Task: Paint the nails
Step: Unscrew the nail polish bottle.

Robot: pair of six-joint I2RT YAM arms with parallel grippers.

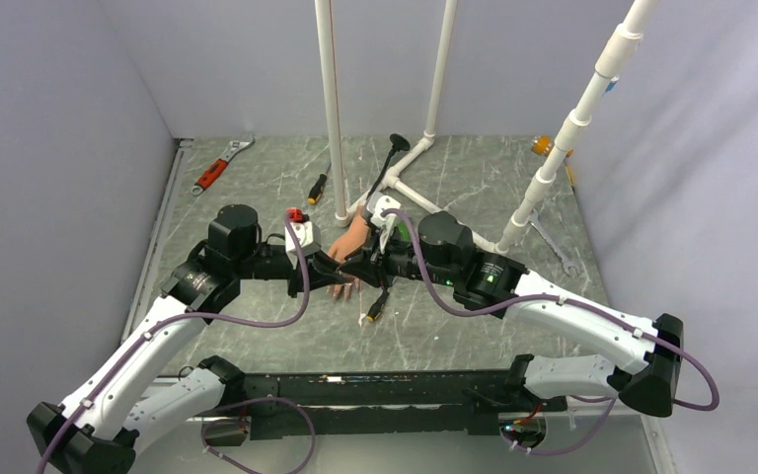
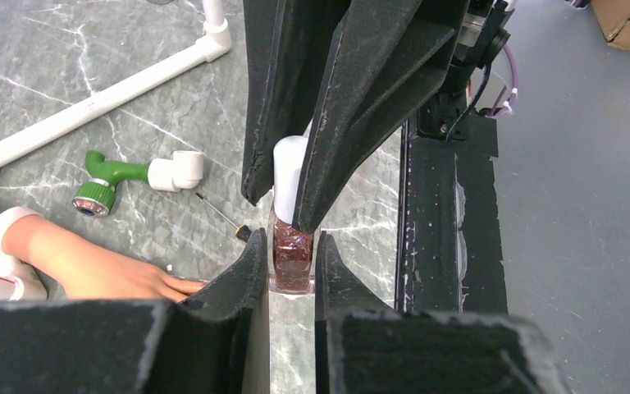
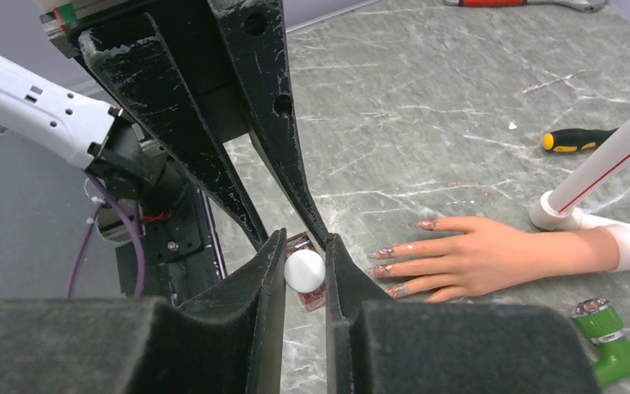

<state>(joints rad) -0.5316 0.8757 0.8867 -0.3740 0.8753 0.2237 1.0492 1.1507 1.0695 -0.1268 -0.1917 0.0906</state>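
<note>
Grey marbled stone forms the bench (image 1: 257, 326), boxed in by plain grey panels. In the top view both arms fold inward and meet over the middle. They meet just beside a peach-coloured rubber mannequin hand (image 1: 348, 245) whose fingers point toward the arm bases. Its nails are too small to make out from here.

In the left wrist view, the left tool (image 2: 292, 261) is closed narrowly on a small clear-glass polish bottle (image 2: 292, 246), with a pad on each side of the body. The other arm's fingers pinch its rounded white cap (image 2: 289, 168) from above. The step looks to be opening the bottle. To do it well, the left tool should keep the glass upright and stop it spinning. The right should turn about the cap's own axis, then lift straight, so the hidden brush clears the neck without dripping. Squeezing too hard could pop the smooth glass free. The base is held well clear of the bench.

In the right wrist view, the right tool (image 3: 305, 264) is clamped on that cap, which looks seated on the neck. Dark red glittery polish fills most of the glass that shows. The pale nails (image 3: 382, 254) lie near, to the right, with reddish flecks on their tips and the fingers flat on the bench. A green plastic hose nozzle (image 3: 615, 345) sits beside the wrist.
</note>
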